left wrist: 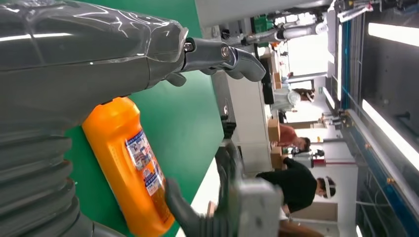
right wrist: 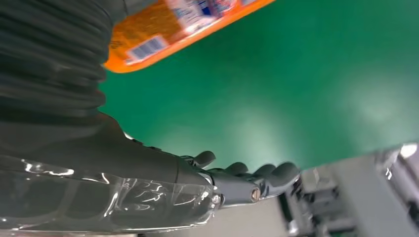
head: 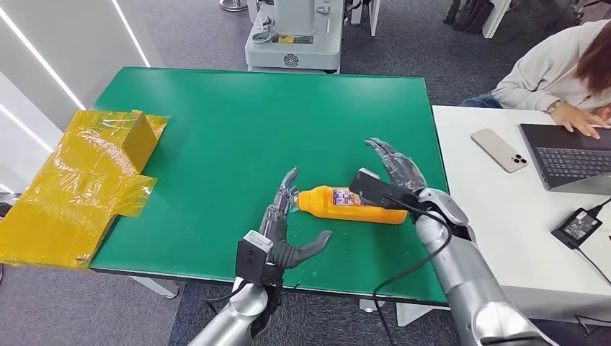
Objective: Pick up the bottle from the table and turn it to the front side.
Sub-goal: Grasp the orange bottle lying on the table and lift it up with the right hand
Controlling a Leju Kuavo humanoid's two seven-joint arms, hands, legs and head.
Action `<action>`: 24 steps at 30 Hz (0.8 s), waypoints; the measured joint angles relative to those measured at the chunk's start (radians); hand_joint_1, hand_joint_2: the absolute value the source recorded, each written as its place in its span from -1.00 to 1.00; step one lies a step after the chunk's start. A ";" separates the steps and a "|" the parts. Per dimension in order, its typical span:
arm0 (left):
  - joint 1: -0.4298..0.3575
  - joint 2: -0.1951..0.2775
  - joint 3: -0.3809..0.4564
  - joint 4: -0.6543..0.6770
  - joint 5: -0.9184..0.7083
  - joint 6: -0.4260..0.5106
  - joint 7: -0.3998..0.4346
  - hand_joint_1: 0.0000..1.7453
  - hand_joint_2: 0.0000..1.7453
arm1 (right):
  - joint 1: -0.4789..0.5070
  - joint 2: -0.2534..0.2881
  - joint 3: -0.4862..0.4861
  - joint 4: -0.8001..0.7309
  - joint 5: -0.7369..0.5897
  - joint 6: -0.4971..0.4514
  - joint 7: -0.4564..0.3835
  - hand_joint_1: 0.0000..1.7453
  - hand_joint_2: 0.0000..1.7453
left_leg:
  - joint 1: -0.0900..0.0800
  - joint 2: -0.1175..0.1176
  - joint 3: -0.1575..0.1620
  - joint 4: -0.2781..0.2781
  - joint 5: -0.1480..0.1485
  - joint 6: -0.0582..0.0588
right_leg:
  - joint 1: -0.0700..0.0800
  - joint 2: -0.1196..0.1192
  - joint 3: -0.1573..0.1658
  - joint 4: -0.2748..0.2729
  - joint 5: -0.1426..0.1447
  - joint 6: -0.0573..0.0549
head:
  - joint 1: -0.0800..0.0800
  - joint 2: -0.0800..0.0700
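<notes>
An orange bottle (head: 339, 204) with a blue and white label lies on its side on the green table (head: 238, 122), its cap end pointing left. My left hand (head: 284, 227) stands just left of the cap, fingers stretched out beside it and thumb spread below the bottle, holding nothing. Over the bottle's base end my right hand (head: 396, 167) hovers with its fingers apart, and its black wrist camera hides part of the label. The left wrist view has the bottle (left wrist: 129, 173) close beyond my left hand (left wrist: 148, 64). In the right wrist view the bottle (right wrist: 163, 32) lies beside my right hand (right wrist: 163, 192).
A flattened yellow taped carton (head: 79, 184) overhangs the table's left edge. To the right stands a white desk (head: 504, 216) with a phone (head: 498, 150), a laptop (head: 569, 155) and a power adapter (head: 577, 225); a person (head: 555, 68) types there. A grey machine base (head: 292, 43) is behind the table.
</notes>
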 joint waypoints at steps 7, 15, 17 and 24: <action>-0.025 -0.006 -0.002 0.028 -0.005 0.006 0.023 -1.00 1.00 | -0.123 0.035 0.140 0.188 0.077 0.082 0.078 -1.00 1.00 | 0.000 -0.002 -0.001 0.000 0.000 0.000 | 0.000 -0.001 0.000 0.000 0.000 0.000 | 0.000 0.000; -0.045 -0.006 -0.002 0.050 0.013 0.028 0.036 -1.00 1.00 | -0.185 0.047 0.221 0.269 0.107 0.189 0.117 -1.00 1.00 | 0.000 -0.002 -0.001 0.000 0.000 0.000 | 0.000 -0.001 0.000 0.000 0.000 0.000 | 0.000 0.000; -0.048 -0.006 -0.002 0.057 0.023 0.035 0.037 -1.00 1.00 | -0.198 0.051 0.242 0.281 0.114 0.220 0.127 -1.00 1.00 | 0.000 -0.002 -0.001 0.001 0.000 0.000 | 0.000 -0.001 0.000 0.000 0.000 0.000 | 0.000 0.000; -0.048 -0.007 -0.002 0.061 0.027 0.038 0.057 -1.00 1.00 | -0.209 0.058 0.293 0.303 0.113 0.260 0.144 -1.00 1.00 | 0.000 -0.002 -0.001 0.001 0.000 0.000 | 0.000 -0.001 0.000 0.000 0.000 0.000 | 0.000 0.000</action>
